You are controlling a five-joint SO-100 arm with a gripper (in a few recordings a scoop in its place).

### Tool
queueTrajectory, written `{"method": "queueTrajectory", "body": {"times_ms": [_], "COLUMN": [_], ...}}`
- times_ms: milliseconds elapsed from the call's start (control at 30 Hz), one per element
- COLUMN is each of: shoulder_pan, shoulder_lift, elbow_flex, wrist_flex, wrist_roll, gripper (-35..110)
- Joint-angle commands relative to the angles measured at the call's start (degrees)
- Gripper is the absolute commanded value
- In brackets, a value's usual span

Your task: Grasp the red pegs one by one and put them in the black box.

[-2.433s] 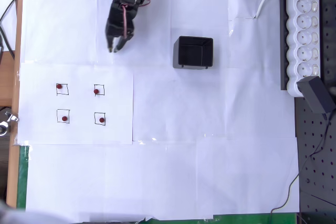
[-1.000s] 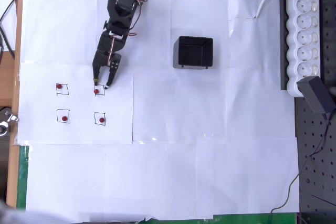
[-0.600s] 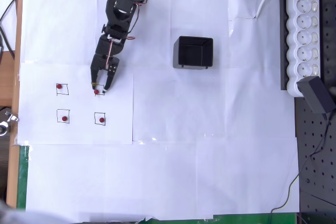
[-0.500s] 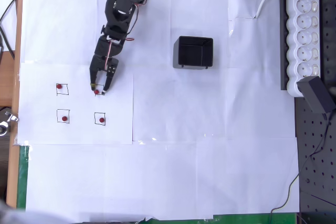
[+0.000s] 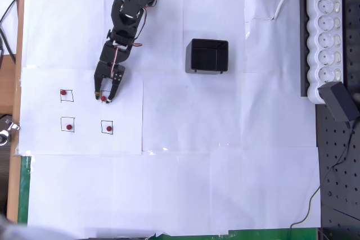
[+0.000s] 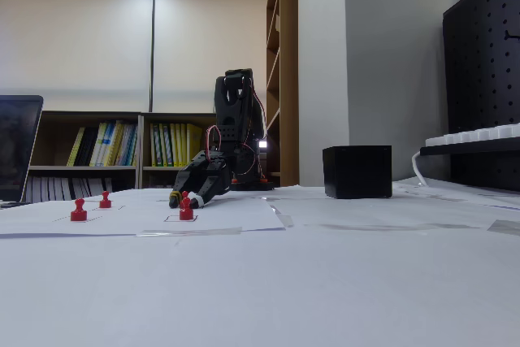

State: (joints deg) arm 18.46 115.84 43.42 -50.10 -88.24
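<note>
Overhead view: pincer (image 5: pixel 104 95) lowered over upper-right red peg (image 5: pixel 103 98), jaws parted around it, nothing gripped yet. First pick under way; three other red pegs (image 5: pixel 69 127) on their drawn squares, black box (image 5: pixel 207 56) well apart to the right. Next: close squarely, lift straight. Fixed view: pegs (image 6: pixel 186 209) upright, long axis vertical, knob up.

White power strip (image 5: pixel 325 32), black adapter (image 5: pixel 339 100), taped paper sheets (image 5: pixel 225 139), bookshelf (image 6: pixel 122 156)
</note>
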Motion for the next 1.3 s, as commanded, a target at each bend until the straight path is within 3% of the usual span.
{"method": "queueTrajectory", "body": {"times_ms": [0,67,167,333,400,467,600,667,967,1133,1267], "shoulder_pan": [0.5,0.4,0.1,-1.6,-5.4,-10.0,-22.1,-30.8,-60.0,-64.7,-65.8], "shoulder_lift": [-0.1,-1.2,-7.6,-29.3,-38.4,-42.0,-42.2,-42.2,-33.5,-24.3,-16.6], "elbow_flex": [1.3,1.2,1.2,10.9,19.7,29.5,49.1,57.5,70.3,69.6,68.1], "wrist_flex": [0.4,2.9,14.8,66.7,94.4,114.7,144.8,153.5,153.3,150.5,140.4], "wrist_roll": [-0.6,-0.4,0.6,-0.7,-3.1,-5.4,-11.9,-18.5,-36.1,-36.9,-36.7], "gripper": [0,0,0,0,0,0,0,0,0,0,0]}}
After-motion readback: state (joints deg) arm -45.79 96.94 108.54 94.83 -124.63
